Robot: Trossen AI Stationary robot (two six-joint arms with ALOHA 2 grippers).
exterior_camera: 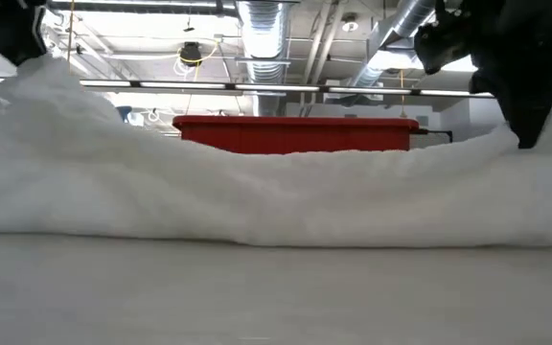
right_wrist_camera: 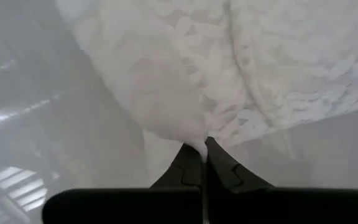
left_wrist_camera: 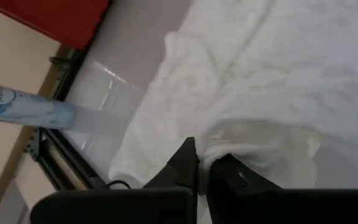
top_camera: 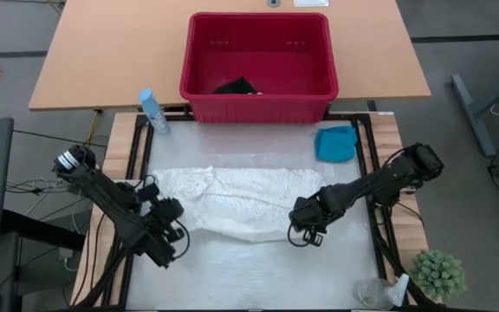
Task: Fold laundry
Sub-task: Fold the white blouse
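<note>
High view, cream-white lacy cloth (top_camera: 236,201): spread crumpled across the middle of the table (top_camera: 258,269), long side running left to right.
Left gripper (top_camera: 165,211): at the cloth's left edge, fingers pressed together, pinching a fold of the cloth's hem.
Right gripper (top_camera: 306,227): at the cloth's lower right corner, fingers pressed together, pinching the lace edge.
Turquoise garment (top_camera: 335,143): bunched on the table's far right, apart from the cloth.
Dark garment (top_camera: 236,87): lying inside the red basket (top_camera: 199,54), beyond the table.
Spray bottle (top_camera: 152,110): standing near the basket's left corner.
Small plant (top_camera: 438,274): near right corner.
</note>
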